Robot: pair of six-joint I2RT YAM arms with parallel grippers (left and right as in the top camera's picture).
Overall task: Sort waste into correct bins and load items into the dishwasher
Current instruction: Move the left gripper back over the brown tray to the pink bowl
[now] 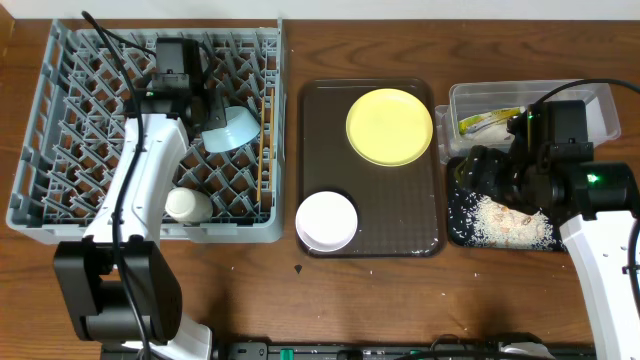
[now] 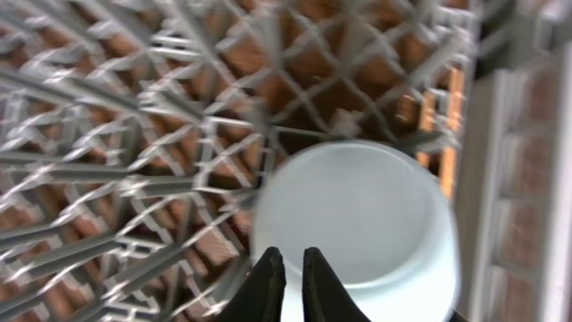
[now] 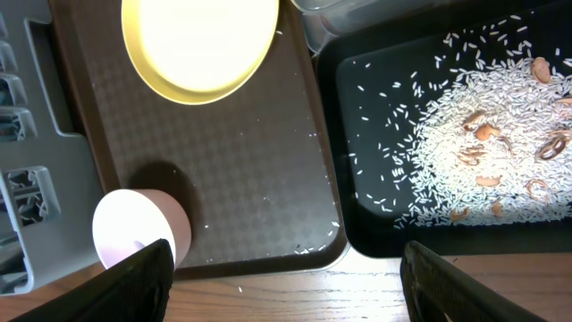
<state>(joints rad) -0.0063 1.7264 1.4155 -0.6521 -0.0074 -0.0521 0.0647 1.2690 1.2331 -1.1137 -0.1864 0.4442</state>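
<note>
The light blue bowl (image 1: 232, 129) lies tilted in the grey dish rack (image 1: 60, 150). My left gripper (image 1: 205, 118) is shut and empty over the bowl; in the left wrist view the fingers (image 2: 293, 268) sit nearly together in front of the bowl (image 2: 357, 215). Two chopsticks (image 1: 263, 150) stand along the rack's right side. The yellow plate (image 1: 390, 126) and the white bowl (image 1: 327, 220) are on the brown tray. My right gripper (image 3: 304, 286) is wide open and empty above the black tray (image 1: 460, 230), which holds rice scraps (image 1: 510, 220). The wrapper (image 1: 488, 121) lies in the clear tub (image 1: 470, 95). I see no napkin.
The dark brown serving tray (image 1: 370, 200) lies between the rack and the bins, with stray rice grains on it (image 3: 304, 246). A white round object (image 1: 188, 205) sits in the rack's front row. Bare wooden table (image 1: 400, 300) runs along the front.
</note>
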